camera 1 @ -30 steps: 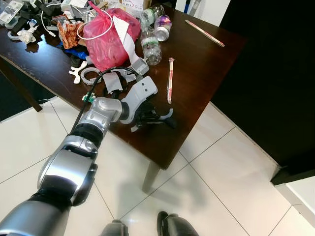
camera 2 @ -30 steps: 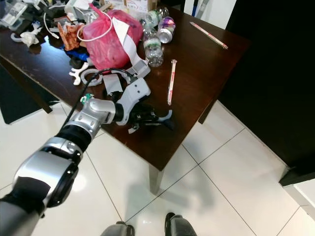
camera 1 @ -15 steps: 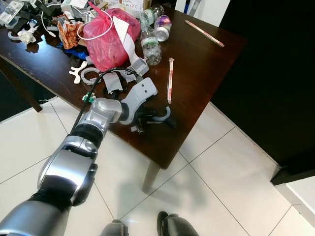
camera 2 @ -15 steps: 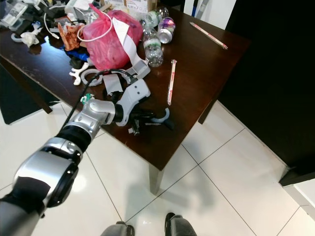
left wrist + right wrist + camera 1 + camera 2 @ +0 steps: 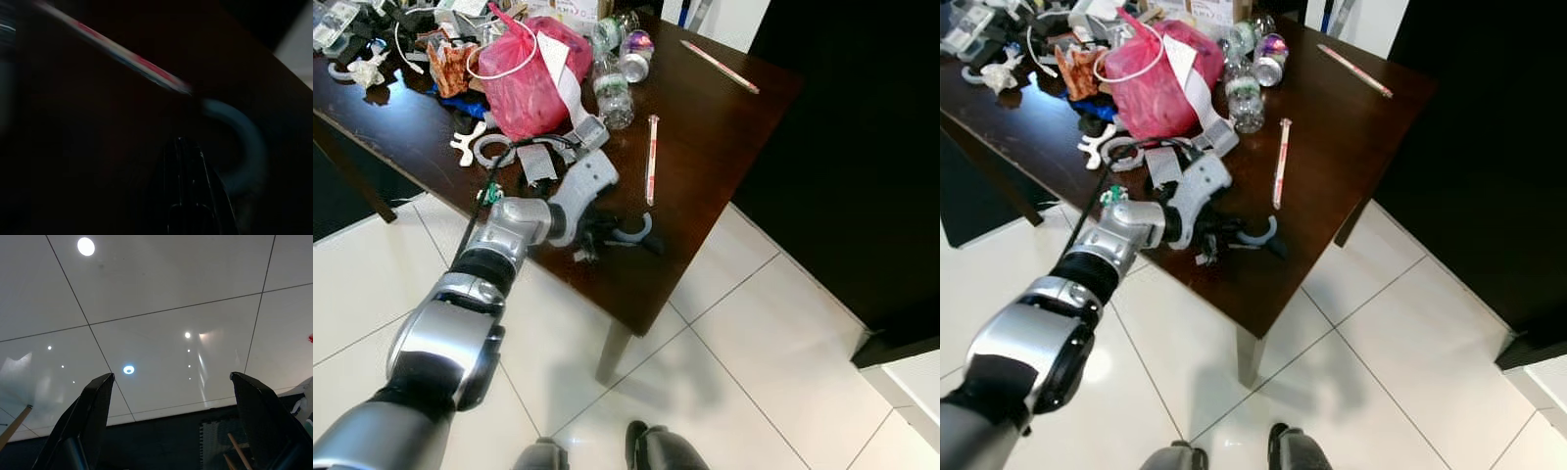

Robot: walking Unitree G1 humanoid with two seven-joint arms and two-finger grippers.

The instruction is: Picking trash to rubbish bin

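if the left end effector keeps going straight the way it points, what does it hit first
Most likely the dark table top, just ahead of the left end effector. In the left wrist view the table top lies beyond the fingertips, though the view is dark and depth is unclear.

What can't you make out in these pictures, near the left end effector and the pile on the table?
- Left end effector: head views too small and the dark left wrist view too blurred to show whether it grips the grey curved piece.
- Clutter behind the pink bag: cut off by the top edge.
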